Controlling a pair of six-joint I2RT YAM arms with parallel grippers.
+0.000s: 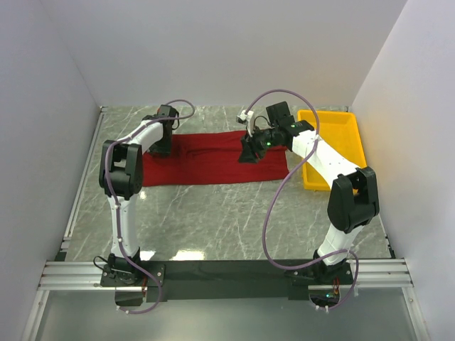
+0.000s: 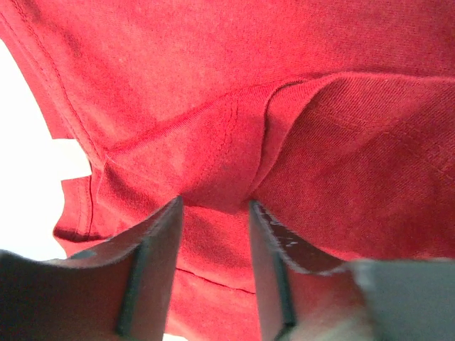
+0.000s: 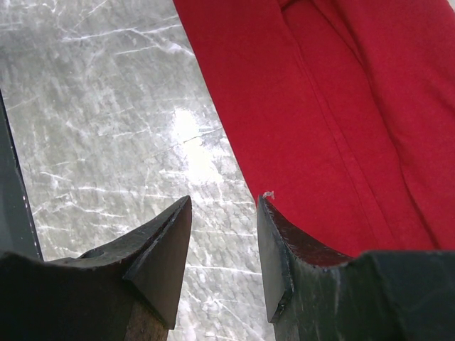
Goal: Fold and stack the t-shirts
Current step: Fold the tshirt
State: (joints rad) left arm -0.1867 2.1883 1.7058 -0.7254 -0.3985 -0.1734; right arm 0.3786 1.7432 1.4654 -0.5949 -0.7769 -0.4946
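One plain dark red cloth t-shirt (image 1: pixel 213 165) spread flat on grey marble-patterned table (image 1: pixel 213 220). Left gripper (image 2: pixel 213 206) closing on raised cloth fold. Right gripper (image 3: pixel 224 206) parted, unloaded, at hem.

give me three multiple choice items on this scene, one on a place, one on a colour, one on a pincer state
1. Where is the yellow tray?
A. far right of the table
B. near left corner
C. on top of the t-shirt

2. What colour is the t-shirt?
A. blue
B. dark red
C. white

3. What does the left pincer have between its fingers?
A. nothing
B. the tray's rim
C. a pinch of the shirt's cloth

Key: 1 A, the top view shows it beside the shirt's right end. 2 B, all views show red cloth. 3 A, the left wrist view shows the fingers still apart, with nothing gripped.
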